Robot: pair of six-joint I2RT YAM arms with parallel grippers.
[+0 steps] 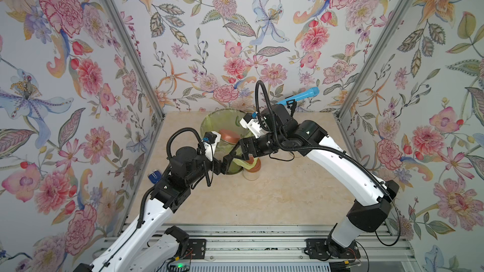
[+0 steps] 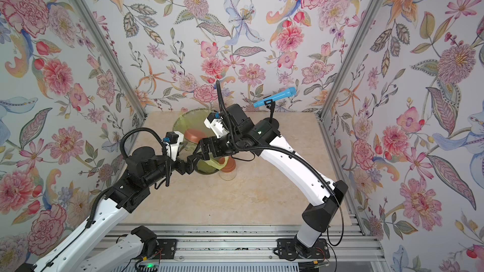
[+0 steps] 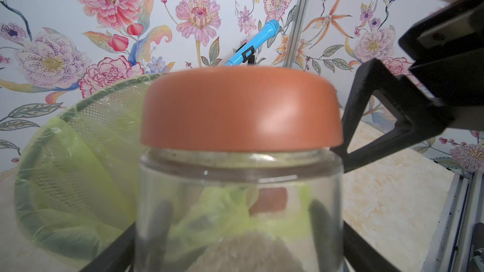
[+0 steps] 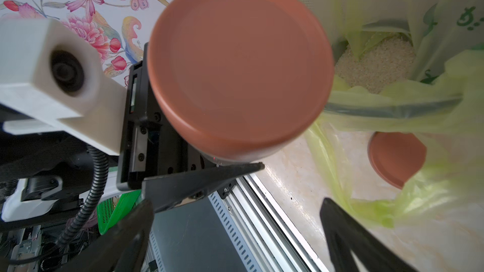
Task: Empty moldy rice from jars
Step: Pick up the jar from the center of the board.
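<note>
My left gripper is shut on the clear wall of a jar, held upright over the bin. The jar's reddish-brown lid is on, and the jar looks empty. In both top views this lid shows above the left gripper. My right gripper is open, close to the lid. One right finger stands beside the lid's edge. A second jar with a reddish-brown lid stands on the table by the bin.
The tall mesh bin with a yellow-green bag stands at the back middle, with rice in its bottom. A blue microphone on a stand is at the back. A small blue object lies at the table's left edge.
</note>
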